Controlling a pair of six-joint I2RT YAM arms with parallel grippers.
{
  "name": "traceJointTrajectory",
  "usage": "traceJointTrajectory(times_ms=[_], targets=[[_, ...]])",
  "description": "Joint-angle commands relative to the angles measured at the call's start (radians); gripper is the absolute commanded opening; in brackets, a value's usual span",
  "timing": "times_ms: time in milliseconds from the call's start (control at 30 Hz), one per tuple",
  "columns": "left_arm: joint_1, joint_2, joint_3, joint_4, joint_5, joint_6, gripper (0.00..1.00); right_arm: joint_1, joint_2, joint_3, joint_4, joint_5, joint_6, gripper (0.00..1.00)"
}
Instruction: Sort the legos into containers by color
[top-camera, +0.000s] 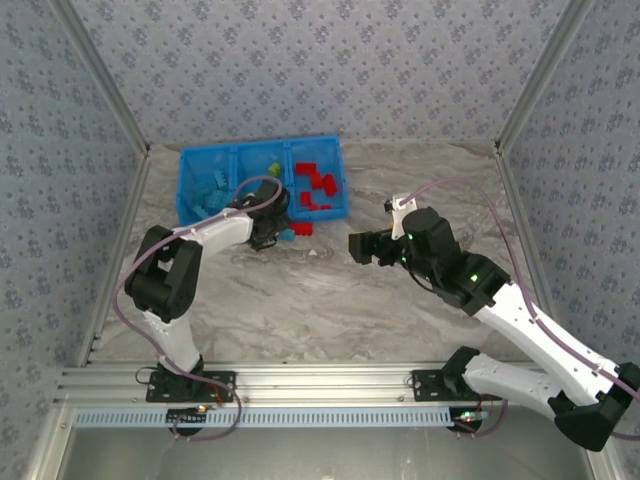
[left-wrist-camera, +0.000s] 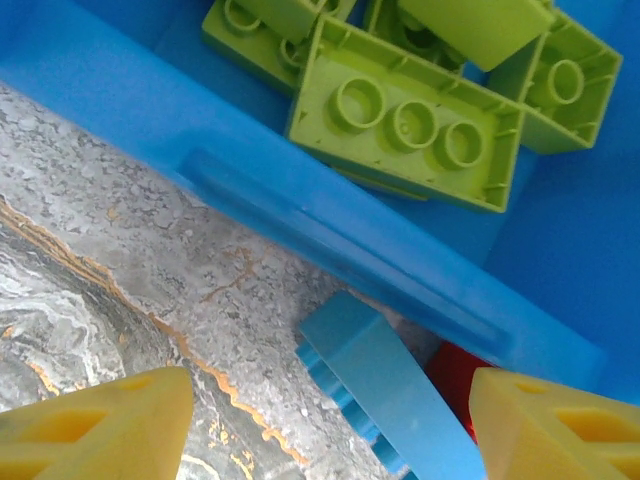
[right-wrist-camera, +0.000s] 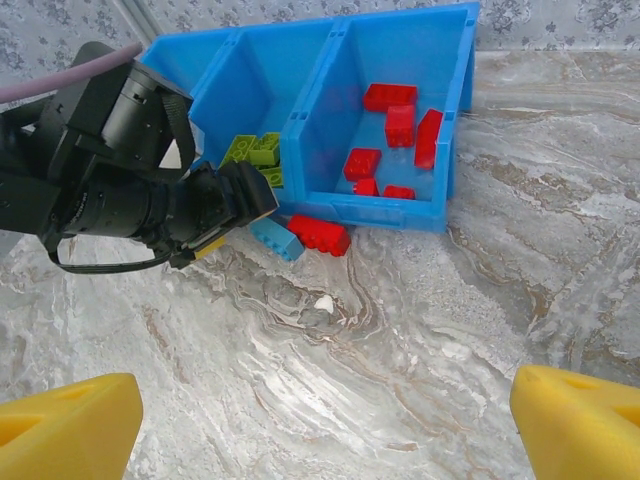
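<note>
- My left pincer (left-wrist-camera: 325, 425) stands apart and empty, with the light blue brick (left-wrist-camera: 385, 390) directly ahead between its fingertips.
- The brick lies on the worktop (left-wrist-camera: 150, 270) against the tray (left-wrist-camera: 300, 215) near wall, long axis oblique to my jaws.

The blue tray (left-wrist-camera: 300, 210) is smooth plastic with a soft sheen along its wall. The lime green bricks (left-wrist-camera: 405, 120), the light blue brick (left-wrist-camera: 385, 385) and the red bricks (right-wrist-camera: 400, 125) are glossy plastic. The desk (right-wrist-camera: 420, 340) looks like smooth veined marble. The rail (top-camera: 320, 381) at its near edge is bare matt metal.
</note>
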Motion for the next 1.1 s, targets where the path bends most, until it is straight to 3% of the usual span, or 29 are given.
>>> traceJointTrajectory(times_ms=[0,167,333,567,833,967,1067], targets=[[0.006,0.042,0.036,0.011,0.028,0.008,0.7,-0.001,-0.015,-0.002,0.003,0.027,0.017,0.97],[0.008,0.079,0.058,0.019,0.052,0.029,0.67,0.0,-0.016,-0.008,0.004,0.029,0.031,0.97],[0.007,0.097,0.055,0.016,0.092,0.03,0.49,0.003,-0.023,-0.002,-0.007,0.031,0.04,0.97],[0.007,0.055,0.004,0.008,0.129,0.06,0.31,0.011,-0.033,-0.006,-0.01,0.042,0.05,0.98],[0.003,-0.118,-0.062,-0.028,0.155,0.126,0.1,0.041,-0.028,-0.006,-0.007,0.002,0.068,0.98],[-0.009,-0.279,-0.063,-0.095,0.075,0.178,0.07,0.067,-0.011,-0.008,0.021,-0.08,0.087,0.99],[-0.002,-0.402,-0.044,-0.154,-0.09,0.24,0.06,0.092,0.017,-0.006,0.056,-0.16,0.091,0.99]])
